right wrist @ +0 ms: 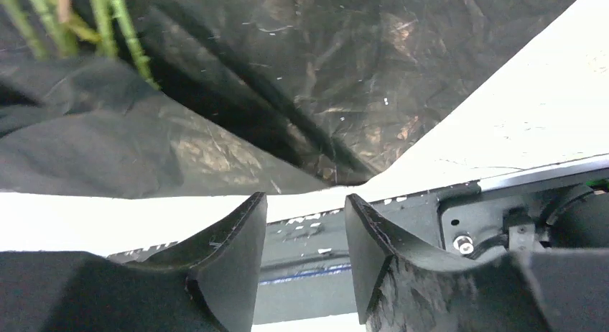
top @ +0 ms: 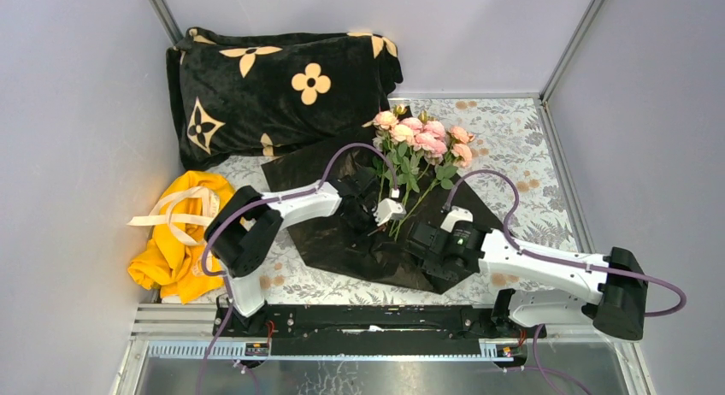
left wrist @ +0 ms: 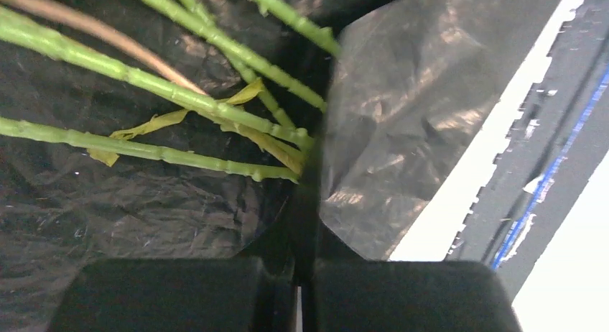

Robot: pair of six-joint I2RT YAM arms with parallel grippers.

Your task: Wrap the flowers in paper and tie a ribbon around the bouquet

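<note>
Where the left gripper (left wrist: 305,269) meets its work, the two black blocky fingers are pressed together and pinch an upturned flap of the thin, crinkled, matte black paper sheet (left wrist: 402,131), which stands creased and faintly glossy to the right of the seam. Just left of that flap lie the knobbly, thin green stems of the pale pink artificial roses (left wrist: 158,80), with narrow yellowed leaf strips among them, resting on the flat part of the sheet.

The right gripper (right wrist: 303,206) has its curved black fingers apart with nothing between them, poised at the sheet's near edge (right wrist: 345,73). Faint white marks on the dark rail beyond the fingers are too blurred to read.

Seen from above, the left gripper (top: 385,214) and right gripper (top: 421,238) flank the stem ends on the paper (top: 342,241), which lies as an irregular many-sided shape on a grey leaf-printed tablecloth (top: 521,147). The rose heads (top: 423,138) point away from the arms, past the sheet's far corner. A long, floppy cream-beige fabric ribbon (top: 158,217) lies looped over a crumpled yellow cloth garment (top: 171,258) at far left. Behind them sits a folded, thick black plush blanket (top: 282,87) bearing tan four-petal flower and star motifs.
</note>
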